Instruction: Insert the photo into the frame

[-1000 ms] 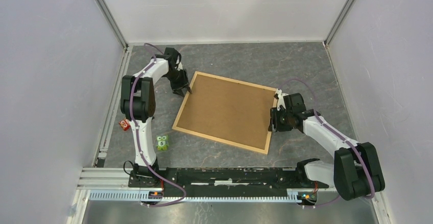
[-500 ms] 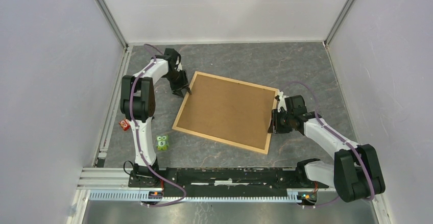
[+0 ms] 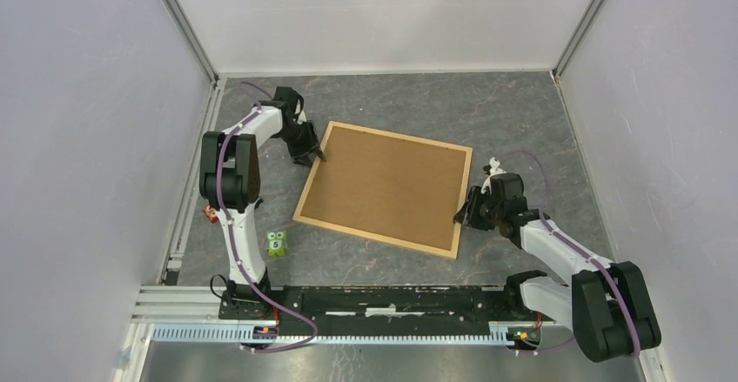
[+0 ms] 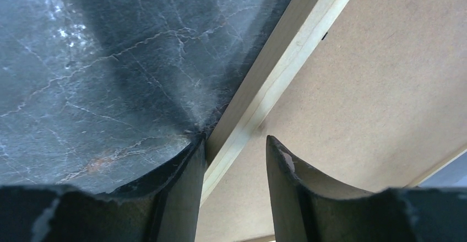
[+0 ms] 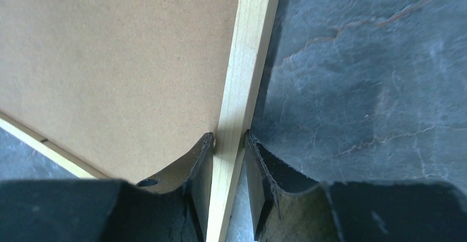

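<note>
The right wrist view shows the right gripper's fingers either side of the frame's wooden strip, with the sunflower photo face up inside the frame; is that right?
No. The right gripper does have its fingers either side of the wooden strip of the frame, but a plain brown backing board, not the sunflower photo, lies inside the frame, as the right wrist view shows.

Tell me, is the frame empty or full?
Full: a brown board covers all the space inside the frame. Whether the photo lies under it, cannot tell.

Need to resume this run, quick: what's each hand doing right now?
Left hand: open, straddling the frame strip without gripping it.
Right hand: closed on the frame's strip.
</note>
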`<action>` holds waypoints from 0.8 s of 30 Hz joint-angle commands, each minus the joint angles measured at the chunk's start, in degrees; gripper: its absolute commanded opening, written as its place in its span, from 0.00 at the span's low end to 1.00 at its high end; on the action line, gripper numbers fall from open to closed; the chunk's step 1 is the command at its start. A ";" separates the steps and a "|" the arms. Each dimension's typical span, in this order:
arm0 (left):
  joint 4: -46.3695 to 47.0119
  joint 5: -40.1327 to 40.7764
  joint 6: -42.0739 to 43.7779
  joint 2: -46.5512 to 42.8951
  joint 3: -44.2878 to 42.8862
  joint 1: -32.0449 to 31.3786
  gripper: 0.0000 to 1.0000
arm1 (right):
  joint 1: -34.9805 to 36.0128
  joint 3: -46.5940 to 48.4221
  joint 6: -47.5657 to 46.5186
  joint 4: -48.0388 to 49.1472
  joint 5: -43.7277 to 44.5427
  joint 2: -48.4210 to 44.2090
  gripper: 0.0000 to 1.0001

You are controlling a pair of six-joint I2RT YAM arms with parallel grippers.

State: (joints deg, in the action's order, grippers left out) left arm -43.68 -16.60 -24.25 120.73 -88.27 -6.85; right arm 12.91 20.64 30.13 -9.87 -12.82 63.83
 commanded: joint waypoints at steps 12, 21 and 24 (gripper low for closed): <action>2.04 -3.40 -2.15 -0.67 8.41 -0.62 0.60 | 0.58 -0.95 -9.01 -4.29 7.72 -4.74 0.58; 1.07 -1.33 0.28 -2.87 9.41 -0.62 0.59 | 0.31 4.21 -11.56 -12.55 5.86 -7.89 0.67; 1.05 1.12 1.60 -3.69 10.16 -0.62 0.60 | 0.23 4.58 -11.46 -13.70 5.43 -7.76 0.52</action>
State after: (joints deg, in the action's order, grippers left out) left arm -38.87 -19.99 -26.65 116.64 -81.30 -6.66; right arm 13.41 22.61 19.64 -19.84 -7.35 56.69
